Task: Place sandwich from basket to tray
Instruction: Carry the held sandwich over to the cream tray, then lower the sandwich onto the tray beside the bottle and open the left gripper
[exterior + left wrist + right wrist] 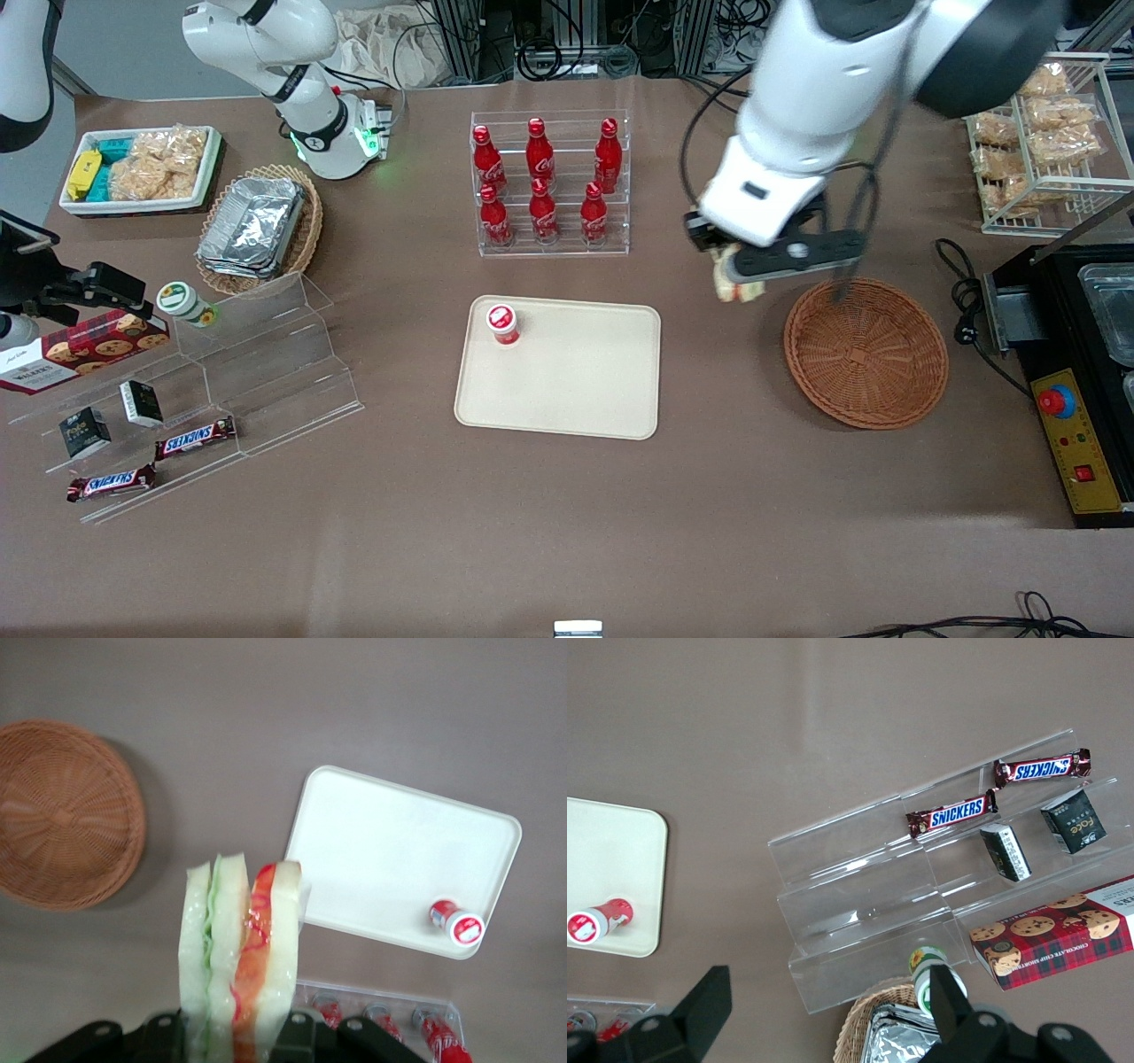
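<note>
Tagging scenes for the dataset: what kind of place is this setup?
Likely a lab mock-up of a snack shop counter: a clear rack of red soda bottles, candy bars on a clear stepped stand, cables along the table edge. The gripper holds a sandwich between basket and tray.

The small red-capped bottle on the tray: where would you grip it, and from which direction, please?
The small bottle stands upright near a corner of the tray, so I would likely come from above and close across its narrow body below the cap. The gripper is shut on the sandwich, between tray and basket.
</note>
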Controlling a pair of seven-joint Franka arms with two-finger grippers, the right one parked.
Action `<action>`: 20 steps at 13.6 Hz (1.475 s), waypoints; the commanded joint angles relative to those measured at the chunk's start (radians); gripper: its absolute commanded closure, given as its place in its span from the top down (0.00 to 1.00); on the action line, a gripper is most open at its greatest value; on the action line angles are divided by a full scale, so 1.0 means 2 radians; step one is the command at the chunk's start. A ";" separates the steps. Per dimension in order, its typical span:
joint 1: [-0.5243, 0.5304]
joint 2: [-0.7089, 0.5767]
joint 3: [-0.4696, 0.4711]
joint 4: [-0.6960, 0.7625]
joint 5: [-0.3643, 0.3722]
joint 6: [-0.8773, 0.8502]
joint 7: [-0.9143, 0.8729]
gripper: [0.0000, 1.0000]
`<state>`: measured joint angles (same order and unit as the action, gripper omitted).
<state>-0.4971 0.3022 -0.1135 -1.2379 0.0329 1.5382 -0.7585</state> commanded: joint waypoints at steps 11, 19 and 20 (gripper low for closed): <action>-0.033 0.229 0.005 -0.039 0.002 0.263 -0.028 0.32; -0.038 0.289 0.005 -0.038 0.006 0.290 -0.022 0.39; -0.038 0.291 0.005 -0.038 0.004 0.294 -0.022 0.56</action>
<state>-0.5639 0.8751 -0.1122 -1.3289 0.0333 2.1111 -0.7993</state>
